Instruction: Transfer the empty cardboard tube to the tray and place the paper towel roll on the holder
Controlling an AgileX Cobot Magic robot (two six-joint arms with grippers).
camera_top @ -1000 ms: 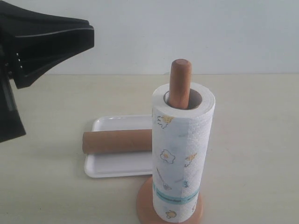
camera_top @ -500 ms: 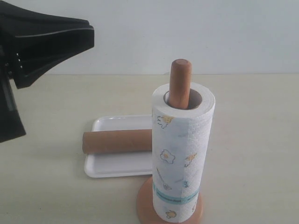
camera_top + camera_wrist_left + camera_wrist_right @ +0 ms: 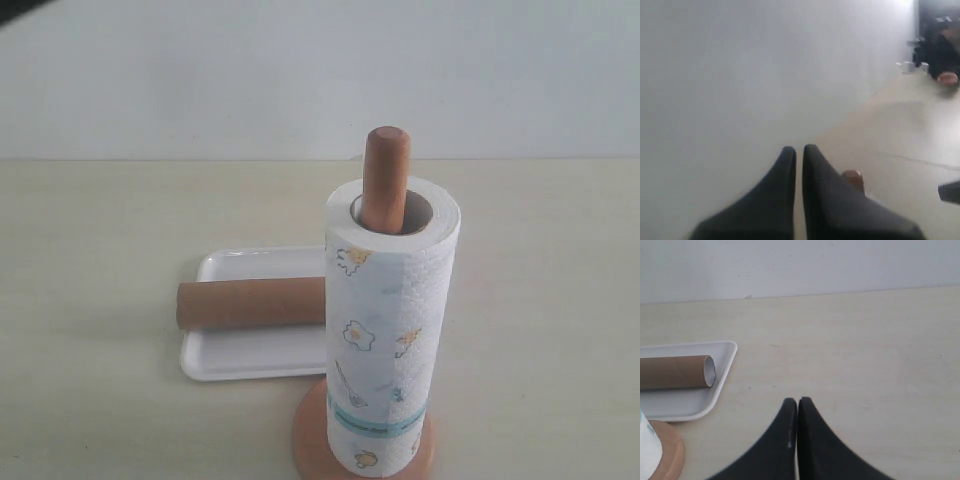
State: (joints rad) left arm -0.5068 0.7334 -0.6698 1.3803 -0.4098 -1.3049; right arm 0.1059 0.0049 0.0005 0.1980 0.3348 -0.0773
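The paper towel roll (image 3: 390,330) stands upright on the holder (image 3: 385,178), whose wooden post pokes out of the roll's core and whose round base (image 3: 308,440) shows below. The empty cardboard tube (image 3: 250,303) lies on its side in the white tray (image 3: 240,355), behind and left of the roll. In the right wrist view the tube (image 3: 675,372) and tray (image 3: 720,385) are off to one side, and my right gripper (image 3: 798,401) is shut over bare table, holding nothing. My left gripper (image 3: 799,148) is shut, empty and raised, with the post's top (image 3: 854,178) peeking beside one finger.
A pale wall runs behind the beige tabletop (image 3: 540,300). Only a dark blur of the left arm shows in the exterior view, in the upper left corner. Far across the room in the left wrist view stand dark shapes and small objects (image 3: 935,60).
The left arm, which filled the upper left of the exterior view, has mostly left that view. Roll, tube and tray have not moved.
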